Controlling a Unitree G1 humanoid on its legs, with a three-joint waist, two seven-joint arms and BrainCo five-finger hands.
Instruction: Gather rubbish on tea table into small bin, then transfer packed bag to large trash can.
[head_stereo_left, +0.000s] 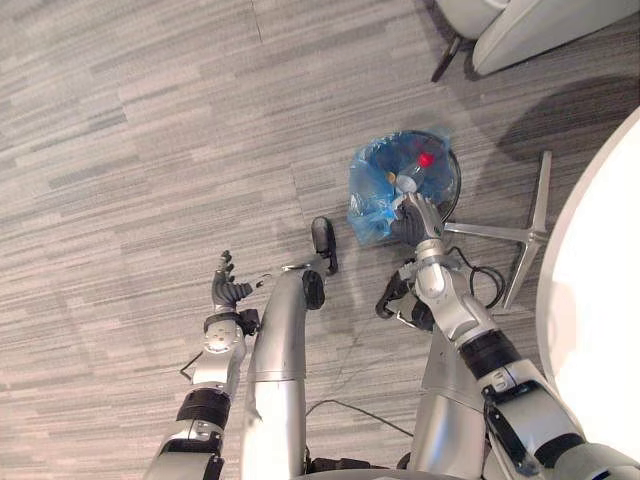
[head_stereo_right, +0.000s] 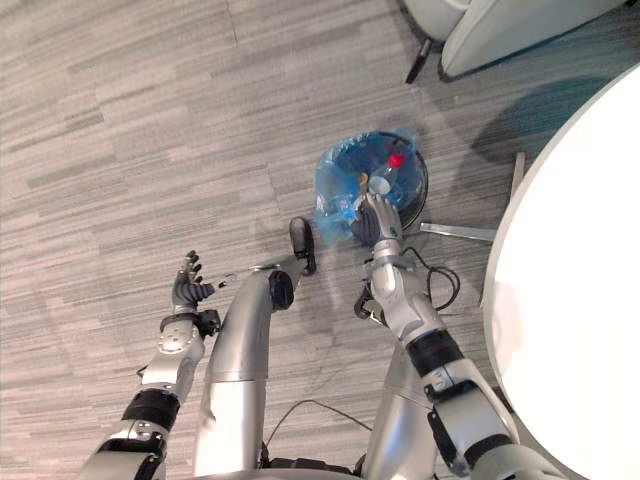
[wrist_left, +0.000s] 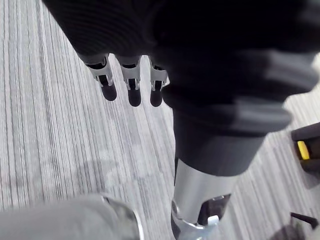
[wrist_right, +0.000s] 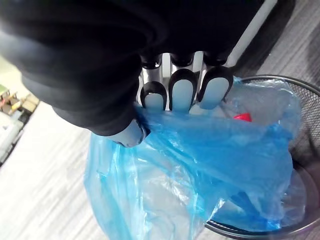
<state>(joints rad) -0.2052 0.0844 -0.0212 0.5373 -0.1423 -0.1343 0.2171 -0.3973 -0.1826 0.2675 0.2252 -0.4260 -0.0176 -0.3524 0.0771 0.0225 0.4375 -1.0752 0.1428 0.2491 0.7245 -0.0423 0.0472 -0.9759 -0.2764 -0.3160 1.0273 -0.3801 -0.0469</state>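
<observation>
Grey striped carpet (head_stereo_left: 130, 150) lies under everything. Your right hand (head_stereo_left: 414, 222) is down at the small bin (head_stereo_left: 456, 182), which stands on the floor near the white table (head_stereo_left: 600, 300). Its fingers (wrist_right: 182, 92) and thumb pinch the edge of the blue bag (wrist_right: 200, 165), which sits in the bin with a red scrap (head_stereo_left: 425, 159) inside. Your left hand (head_stereo_left: 228, 288) hangs well apart, fingers relaxed and holding nothing.

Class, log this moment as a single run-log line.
stage: bag pickup | right robot hand: shut on blue bag in small bin | left robot hand: open, idle
</observation>
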